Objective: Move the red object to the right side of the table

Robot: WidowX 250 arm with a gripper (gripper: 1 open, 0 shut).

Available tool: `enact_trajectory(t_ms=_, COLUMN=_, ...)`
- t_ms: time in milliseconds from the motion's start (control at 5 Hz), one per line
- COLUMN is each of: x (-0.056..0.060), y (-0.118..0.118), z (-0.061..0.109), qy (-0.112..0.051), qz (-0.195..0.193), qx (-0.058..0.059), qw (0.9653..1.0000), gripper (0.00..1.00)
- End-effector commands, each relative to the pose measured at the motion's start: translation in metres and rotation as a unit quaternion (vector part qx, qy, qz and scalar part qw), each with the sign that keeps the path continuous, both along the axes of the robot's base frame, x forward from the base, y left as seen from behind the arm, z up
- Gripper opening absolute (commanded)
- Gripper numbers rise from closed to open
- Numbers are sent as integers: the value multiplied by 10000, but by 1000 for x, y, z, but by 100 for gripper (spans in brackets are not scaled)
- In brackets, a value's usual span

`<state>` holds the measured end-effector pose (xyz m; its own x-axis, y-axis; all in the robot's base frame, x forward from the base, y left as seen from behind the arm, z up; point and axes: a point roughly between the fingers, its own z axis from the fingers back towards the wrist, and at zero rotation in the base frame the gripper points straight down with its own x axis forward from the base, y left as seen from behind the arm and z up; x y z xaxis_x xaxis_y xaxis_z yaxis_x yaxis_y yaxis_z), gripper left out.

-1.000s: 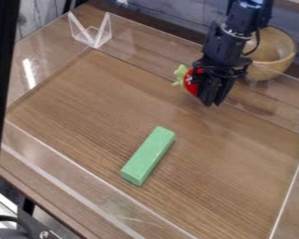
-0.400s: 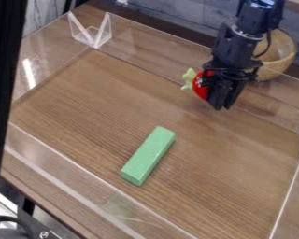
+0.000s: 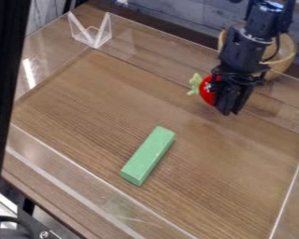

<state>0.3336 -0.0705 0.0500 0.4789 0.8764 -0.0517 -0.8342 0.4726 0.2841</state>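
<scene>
The red object point(image 3: 208, 89), a small glossy red toy fruit with a pale yellow-green leafy cap on its left, sits low over the brown wood-grain table point(image 3: 102, 112) toward the far right. My gripper point(image 3: 230, 101) points steeply down and is shut on the red object, its black fingers covering the fruit's right half. The arm rises from there toward the top right of the view.
A green rectangular block point(image 3: 149, 155) lies in the middle of the table, nearer the front. A round wooden bowl point(image 3: 275, 49) stands behind the arm at the far right. Low clear acrylic walls point(image 3: 90, 31) border the table.
My gripper has slid to the right across the table, carrying the red object with it. The green block has stayed where it was.
</scene>
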Motion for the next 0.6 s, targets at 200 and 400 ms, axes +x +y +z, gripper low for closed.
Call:
enact_trajectory(t_ms=200, x=0, y=-17, z=24, qy=-320, qz=31, qx=-126, qw=9994, gripper=0)
enact_trajectory(t_ms=400, x=-3, y=-22, z=20, qy=-312, qz=70, qx=-150, qw=9994, gripper=0)
